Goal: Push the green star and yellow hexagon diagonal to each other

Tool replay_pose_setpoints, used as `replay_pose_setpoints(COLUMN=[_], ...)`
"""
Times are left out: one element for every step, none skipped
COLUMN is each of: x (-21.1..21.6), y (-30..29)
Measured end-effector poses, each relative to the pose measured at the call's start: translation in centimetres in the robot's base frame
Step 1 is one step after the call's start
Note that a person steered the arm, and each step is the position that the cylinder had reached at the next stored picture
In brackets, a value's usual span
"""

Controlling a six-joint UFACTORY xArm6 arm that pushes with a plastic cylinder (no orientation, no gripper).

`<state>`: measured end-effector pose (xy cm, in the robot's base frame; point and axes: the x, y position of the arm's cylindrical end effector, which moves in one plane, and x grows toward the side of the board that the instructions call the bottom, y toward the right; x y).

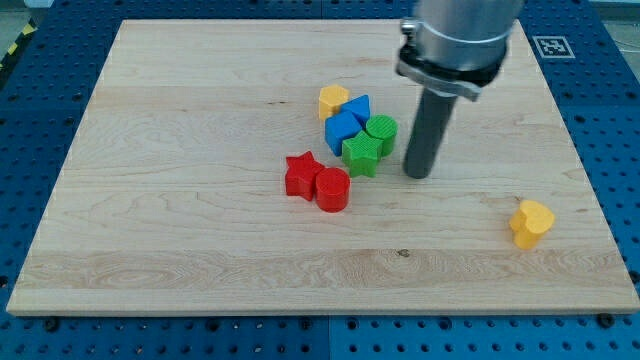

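- Dark rod came down from the view's top, my tip (417,176) set on the wooden surface (150,220).
- Plain rod end only; spread or pressed state could not be told.
- Green star (361,154) sat just to the view's left of my tip, near but with a thin gap, not touching.
- Green round block (381,131) lay up-left of my tip, close beside the rod shaft, touching the green star's upper edge.
- Yellow hexagon (333,100) lay farther up-left of my tip, at the top of the cluster; shape hard to confirm at this size.
- Between hexagon and star: two blue blocks, upper one (358,107) against the hexagon, lower one (341,131) against the green star; exact shapes unclear.
- Red star (301,174) and red round block (332,189) touched each other, left and slightly below my tip, just beyond the green star.
- Second yellow block (531,222), heart-like, stood alone well apart, down-right of my tip, near the surface's right edge.
- Blue pegboard (610,120) framed the surface on all sides.
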<state>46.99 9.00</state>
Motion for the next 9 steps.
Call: replay_pose_setpoints(x=[0.1,0.2,-0.5,-3.5,-6.0,-6.6,-7.7,-11.8,-14.5], y=[-4.0,-6.5,-8.6,-10.1,-10.7,-12.2,-16.5,-17.4,-16.5])
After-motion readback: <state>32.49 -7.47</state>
